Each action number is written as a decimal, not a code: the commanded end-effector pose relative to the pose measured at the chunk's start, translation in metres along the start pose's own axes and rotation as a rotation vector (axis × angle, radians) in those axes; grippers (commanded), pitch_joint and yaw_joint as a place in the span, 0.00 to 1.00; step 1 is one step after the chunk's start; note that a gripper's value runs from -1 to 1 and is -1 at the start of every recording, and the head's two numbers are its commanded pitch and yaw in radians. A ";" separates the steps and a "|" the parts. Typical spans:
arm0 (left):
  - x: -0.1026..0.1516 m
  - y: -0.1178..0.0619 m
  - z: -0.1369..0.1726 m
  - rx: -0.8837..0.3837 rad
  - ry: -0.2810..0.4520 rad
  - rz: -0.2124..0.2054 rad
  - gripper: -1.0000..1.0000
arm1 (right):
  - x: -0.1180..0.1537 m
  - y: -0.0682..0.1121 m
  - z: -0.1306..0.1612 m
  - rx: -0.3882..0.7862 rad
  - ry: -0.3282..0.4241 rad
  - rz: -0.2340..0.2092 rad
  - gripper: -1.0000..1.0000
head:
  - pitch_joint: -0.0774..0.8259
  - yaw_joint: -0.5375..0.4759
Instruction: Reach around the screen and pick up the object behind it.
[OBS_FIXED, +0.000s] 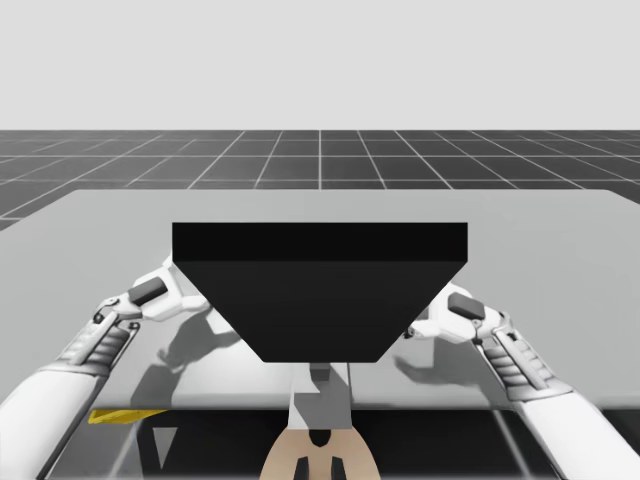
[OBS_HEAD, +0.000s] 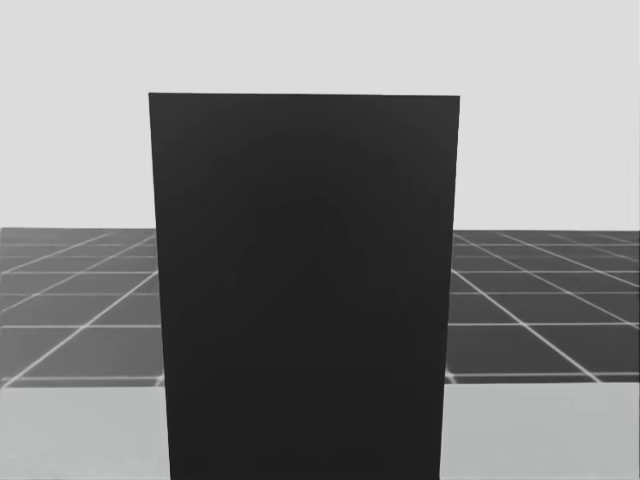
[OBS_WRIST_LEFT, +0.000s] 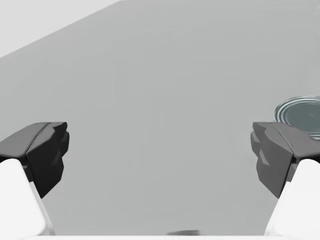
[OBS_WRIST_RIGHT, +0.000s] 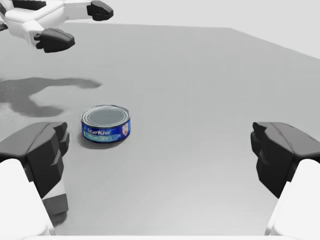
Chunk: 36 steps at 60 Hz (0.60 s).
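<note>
Black and flat-faced, the screen (OBS_FIXED: 320, 290) stands upright in the middle of the grey worktop (OBS_FIXED: 560, 250); from my head it rises well above the worktop's far edge. Seen from above, my left tool (OBS_FIXED: 160, 292) sits just beside the screen at about eight o'clock and my right tool (OBS_FIXED: 455, 312) just beside it at about four o'clock, both low over the worktop and neither touching the panel. Each tool's fingers stand wide apart with nothing between them. Along the right wrist, a low round blue can (OBS_WRIST_RIGHT: 106, 124) with a silver lid sits upright on the worktop, ahead of the right tool at about eleven o'clock. It lies well apart from the left tool, which hangs spread open beyond it. Along the left wrist, the can's lid shows ahead of that tool at about two o'clock, partly behind one dark finger (OBS_WRIST_LEFT: 272, 150).
</note>
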 end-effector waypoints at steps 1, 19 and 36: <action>0.000 -0.012 0.003 -0.132 0.005 -0.016 0.00 | -0.002 0.014 -0.002 0.142 0.031 -0.009 0.00 | 0.09 0.50; -0.005 -0.022 -0.004 -0.183 0.049 -0.013 0.00 | -0.014 0.022 -0.007 0.187 0.127 -0.031 0.00 | 0.10 0.49; -0.021 -0.039 -0.037 -0.246 0.123 0.000 0.00 | -0.013 0.023 -0.007 0.193 0.128 -0.024 0.00 | 0.11 0.50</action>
